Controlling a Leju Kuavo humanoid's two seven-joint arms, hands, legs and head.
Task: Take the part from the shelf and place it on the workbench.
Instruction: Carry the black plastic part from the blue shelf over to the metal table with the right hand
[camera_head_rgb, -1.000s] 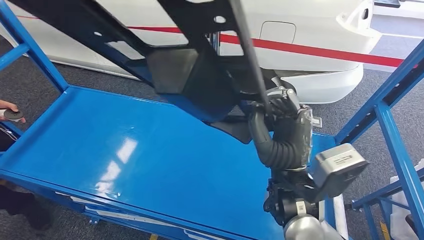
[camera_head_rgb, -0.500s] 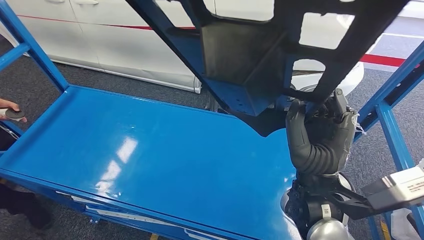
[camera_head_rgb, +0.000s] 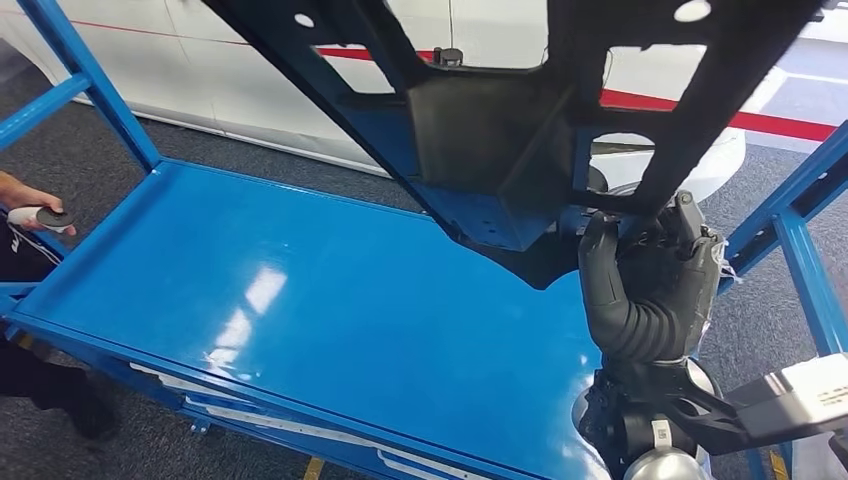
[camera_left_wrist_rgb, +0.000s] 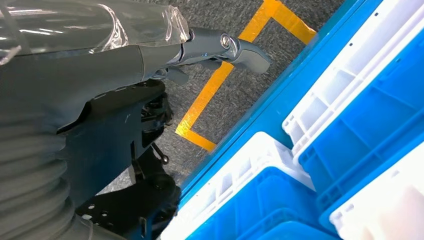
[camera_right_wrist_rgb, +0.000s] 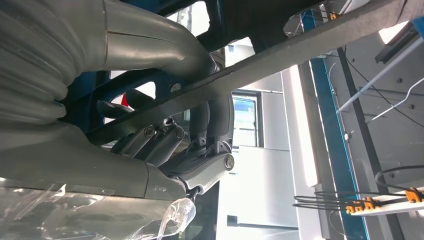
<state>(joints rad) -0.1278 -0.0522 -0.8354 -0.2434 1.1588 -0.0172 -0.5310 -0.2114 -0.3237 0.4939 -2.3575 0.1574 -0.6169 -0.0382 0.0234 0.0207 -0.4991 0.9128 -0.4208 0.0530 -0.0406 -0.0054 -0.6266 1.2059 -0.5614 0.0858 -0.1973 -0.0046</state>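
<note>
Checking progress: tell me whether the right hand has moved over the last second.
Yes. The right hand, gripping the black part, has shifted rightward, nearer the blue frame's right post.

part (camera_head_rgb: 500, 130): upper portion cut off by the head view's top edge, so its full outline cannot be told; it hides the far right of the shelf (camera_head_rgb: 300, 300).
right hand (camera_head_rgb: 650, 280): fingertips hidden behind the part's lower bar; the wrist view is too crowded to show each fingertip's contact.
left hand (camera_left_wrist_rgb: 100, 100): fingers mostly hidden behind its grey cover; probably holding nothing, though the view is poor.
person's hand (camera_head_rgb: 25, 205): cut off at the left edge, holding a small object too small to identify.
crates (camera_left_wrist_rgb: 350, 125): cropped by the frame, contents unseen.
</note>
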